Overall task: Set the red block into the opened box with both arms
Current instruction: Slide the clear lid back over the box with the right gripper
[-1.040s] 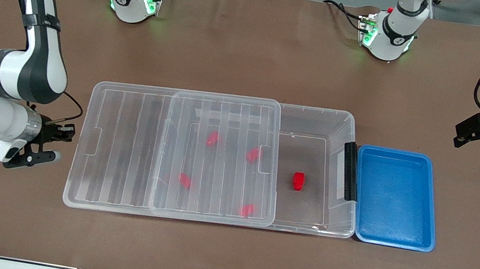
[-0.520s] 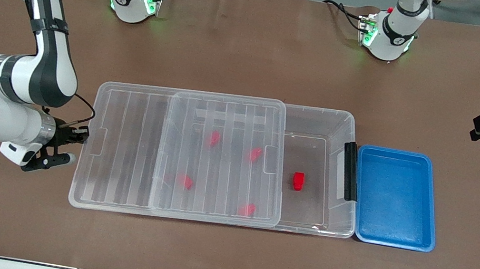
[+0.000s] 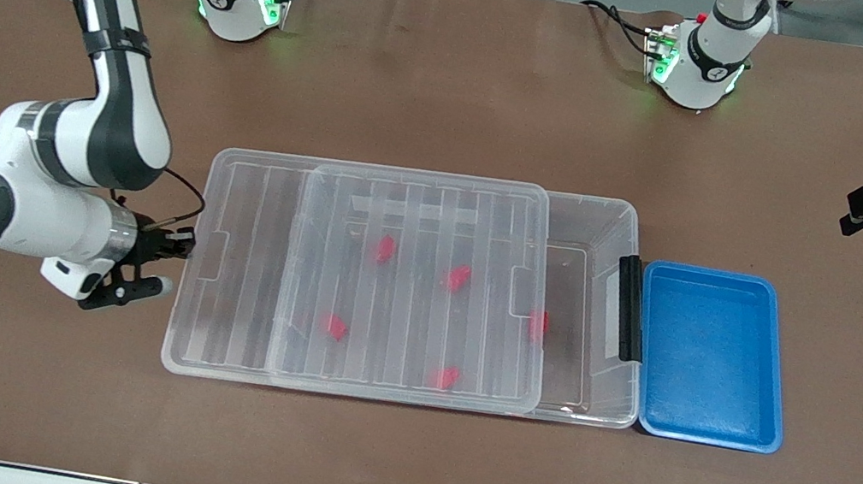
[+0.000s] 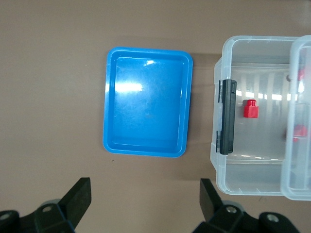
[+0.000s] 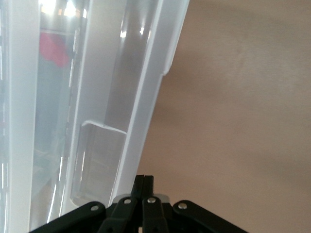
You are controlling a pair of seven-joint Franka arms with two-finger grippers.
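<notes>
Lying red block (image 4: 250,108) in box (image 3: 625,221), narrow end pointing along clip's length.

You had a clear plastic box (image 3: 603,304), glossy and smooth-walled, with a ribbed translucent lid (image 3: 408,282) that blurred the bright red plastic blocks (image 3: 385,248) under it. Its clip (image 3: 629,308) looked like matt black plastic. The blue tray (image 3: 712,356) was shiny plastic and threw back light in the left wrist view. Your table (image 3: 455,90) wore a matt brown covering, slightly creased. The arms (image 3: 117,97) had smooth white shells with black bands
</notes>
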